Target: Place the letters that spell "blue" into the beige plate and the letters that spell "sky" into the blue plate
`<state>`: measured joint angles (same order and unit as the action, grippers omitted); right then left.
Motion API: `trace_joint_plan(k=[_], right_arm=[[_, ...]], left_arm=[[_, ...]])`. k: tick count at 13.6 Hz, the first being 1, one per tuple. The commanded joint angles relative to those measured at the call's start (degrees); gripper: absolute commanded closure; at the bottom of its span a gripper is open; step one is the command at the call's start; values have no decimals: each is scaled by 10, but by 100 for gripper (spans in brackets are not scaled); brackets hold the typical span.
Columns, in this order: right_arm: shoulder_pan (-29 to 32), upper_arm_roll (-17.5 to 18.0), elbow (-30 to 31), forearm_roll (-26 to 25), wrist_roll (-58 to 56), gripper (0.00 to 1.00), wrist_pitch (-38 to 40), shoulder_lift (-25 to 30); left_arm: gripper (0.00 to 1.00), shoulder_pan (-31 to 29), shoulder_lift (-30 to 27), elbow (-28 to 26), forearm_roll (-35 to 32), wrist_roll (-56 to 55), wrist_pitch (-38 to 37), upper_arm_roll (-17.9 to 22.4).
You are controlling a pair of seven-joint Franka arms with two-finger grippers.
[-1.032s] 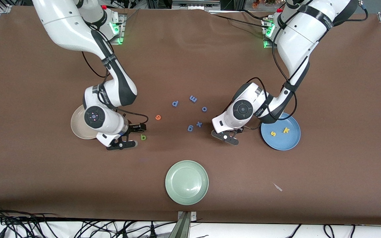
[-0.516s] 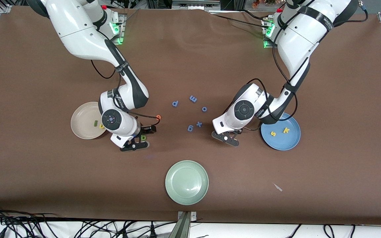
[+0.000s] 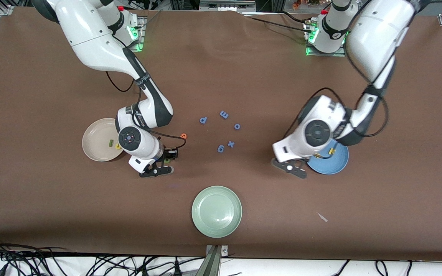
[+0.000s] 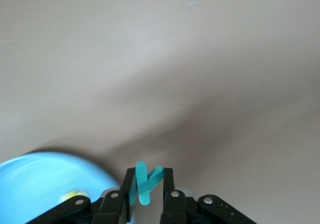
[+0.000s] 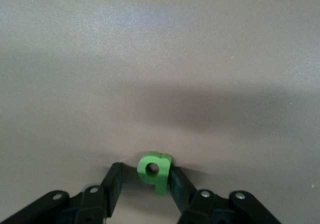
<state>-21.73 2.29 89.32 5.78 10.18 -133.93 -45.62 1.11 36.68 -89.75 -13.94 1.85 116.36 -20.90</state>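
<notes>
Your left gripper is clamped on the teal y, just beside the blue plate. Your right gripper straddles the green b on the table near the beige plate; one finger touches it, the other stands off.

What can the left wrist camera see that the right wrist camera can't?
Only the left wrist view shows the teal y, pinched upright in the left end effector, and an edge of the blue plate beside it. Only the right wrist view shows the green b lying on the table between the open fingers of the right end effector. Both show the brown table and a pair of black fingers around one letter.
</notes>
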Motion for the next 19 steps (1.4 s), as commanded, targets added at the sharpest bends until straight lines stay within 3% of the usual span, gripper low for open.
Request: trace_joint_plan(k=[1,2,4,5,6,7,8,11,14,19], right_arm=[[0,3,-13,6,4,76,0,-11],[1,2,-13,6,2,81,4,-9],[5,2,-20,6,1,82,10,-5],[5,1,-23,7,1,82,17,-5],[5,1,-29,7,1,82,25,-2],[5,-2,-36,6,-2,82,43,1],[12,-3,-38,4,-6,82,62,9],[32,-6,-35,0,-48,81,129,39],[34,-52,0,-2,-109,81,166,74],[34,-137,51,0,-229,81,219,106]], left_arm=[[100,-77,-17,-24,-18,129,-26,-6],[100,-99,-17,-31,-18,160,-31,-6],[100,-136,-20,-69,-18,172,-26,-10],[93,-139,-20,-80,-17,172,-25,-11],[67,-137,-20,-82,-16,163,-25,-13],[19,-131,-20,-82,-16,160,-25,-13],[0,-131,-20,-79,-15,160,-25,-13],[0,-132,-24,-62,-10,166,-31,-14],[0,-132,-75,-57,-8,157,-48,-34],[0,-132,-143,42,26,112,-221,-62]])
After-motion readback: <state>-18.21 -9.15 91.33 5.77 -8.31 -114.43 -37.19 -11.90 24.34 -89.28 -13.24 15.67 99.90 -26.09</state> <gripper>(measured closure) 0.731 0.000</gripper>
